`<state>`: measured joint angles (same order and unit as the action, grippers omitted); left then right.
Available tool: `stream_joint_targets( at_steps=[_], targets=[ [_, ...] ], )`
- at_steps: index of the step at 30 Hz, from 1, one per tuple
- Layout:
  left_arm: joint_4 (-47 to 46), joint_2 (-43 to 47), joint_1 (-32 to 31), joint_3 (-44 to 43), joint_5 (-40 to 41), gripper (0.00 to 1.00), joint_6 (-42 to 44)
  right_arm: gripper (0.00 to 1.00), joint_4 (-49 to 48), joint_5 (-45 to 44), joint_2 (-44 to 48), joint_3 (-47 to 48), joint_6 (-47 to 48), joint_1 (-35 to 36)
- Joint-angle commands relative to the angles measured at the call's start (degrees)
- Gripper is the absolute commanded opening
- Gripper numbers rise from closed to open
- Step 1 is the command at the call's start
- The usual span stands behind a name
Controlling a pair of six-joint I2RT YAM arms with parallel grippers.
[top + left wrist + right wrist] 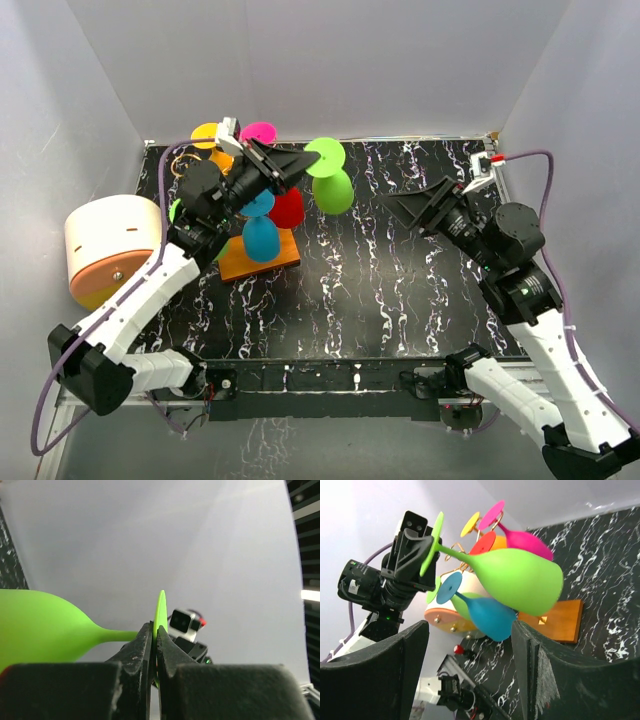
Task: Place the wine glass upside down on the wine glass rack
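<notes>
A green wine glass [333, 190] hangs tilted in the air just right of the wine glass rack, bowl lower than foot. My left gripper [300, 167] is shut on the edge of its flat foot [161, 607], and the bowl [35, 625] shows at the left of the left wrist view. The wine glass rack [262, 258] has an orange base [565, 622] and gold wire arms [456, 547]. Blue [487, 616], pink [522, 537], red and yellow glasses hang on it. My right gripper [392, 202] stands open to the right of the green glass [520, 577], apart from it, nothing between its fingers [542, 665].
A round cream and orange container [110, 245] sits at the table's left edge, just left of the rack. White walls close in the back and both sides. The black marbled tabletop [380, 290] spreads between the rack and my right arm.
</notes>
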<state>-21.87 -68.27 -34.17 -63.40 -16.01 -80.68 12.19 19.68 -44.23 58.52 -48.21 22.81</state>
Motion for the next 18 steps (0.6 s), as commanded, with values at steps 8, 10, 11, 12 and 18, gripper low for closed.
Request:
stream_joint_targets(
  at_steps=[8,10,11,12,18],
  targets=[
    [-2.6,-9.6,9.0,-15.7,-6.1,0.0,-8.3,0.65,1.1,-7.6,3.7,1.7,2.0,0.0],
    [-4.6,-11.8,10.0,-17.3,-6.9,0.0,-9.8,0.65,1.1,-7.5,3.7,1.7,2.1,0.0],
    [-5.2,-12.7,10.4,-18.4,-6.9,0.0,-9.9,0.66,1.1,-7.5,3.6,1.6,2.1,0.0],
    [-4.9,-13.5,10.9,-19.7,-6.8,0.0,-9.9,0.65,1.0,-7.5,3.6,1.6,2.1,0.0],
    [-5.4,-20.4,17.6,-28.9,-9.0,0.0,-11.6,0.66,-0.6,-4.3,1.7,1.4,1.1,0.0]
  ],
)
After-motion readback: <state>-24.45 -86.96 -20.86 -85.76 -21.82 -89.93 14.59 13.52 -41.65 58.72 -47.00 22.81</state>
